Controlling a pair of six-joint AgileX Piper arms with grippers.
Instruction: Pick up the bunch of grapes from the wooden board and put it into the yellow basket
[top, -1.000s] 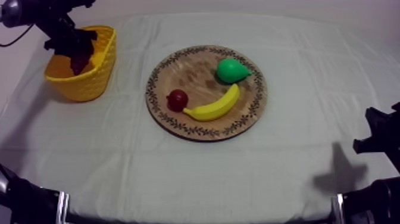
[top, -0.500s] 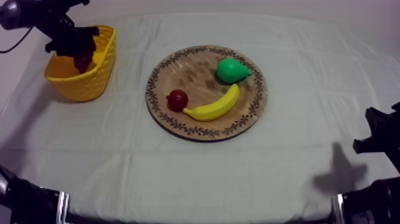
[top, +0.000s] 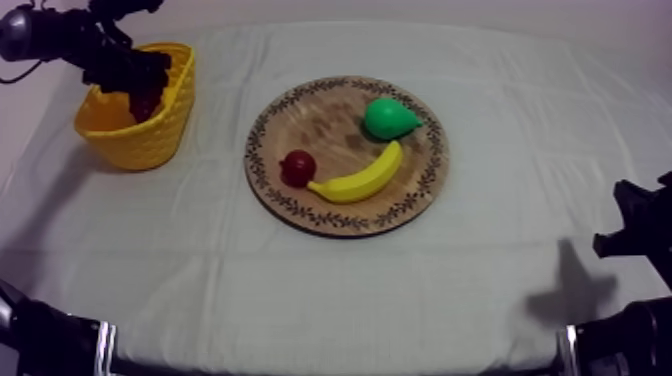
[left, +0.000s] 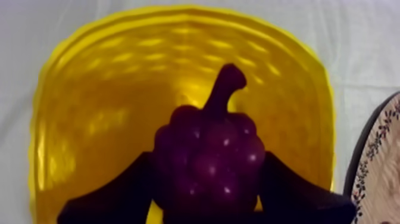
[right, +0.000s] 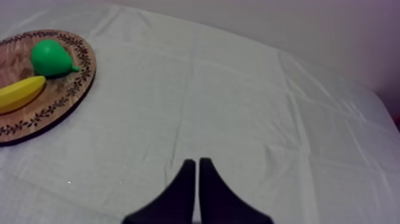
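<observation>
A grey-white cloth covers the bench (top: 480, 260), and the yellow basket (top: 150, 140) stands near its far left corner. My left tool (left: 206, 179) is clamped on the bunch of grapes (left: 208, 143), one finger at each flank and the stem up. It holds the bunch over the basket's opening, so that letting go should, I judge, drop it straight in. The wooden board (top: 320, 115) at mid-bench carries the pear (top: 388, 118), banana (top: 360, 178) and small red fruit (top: 298, 168). My right tool (right: 197, 162), fingers together on nothing, rests by the near right edge, out of the way.
</observation>
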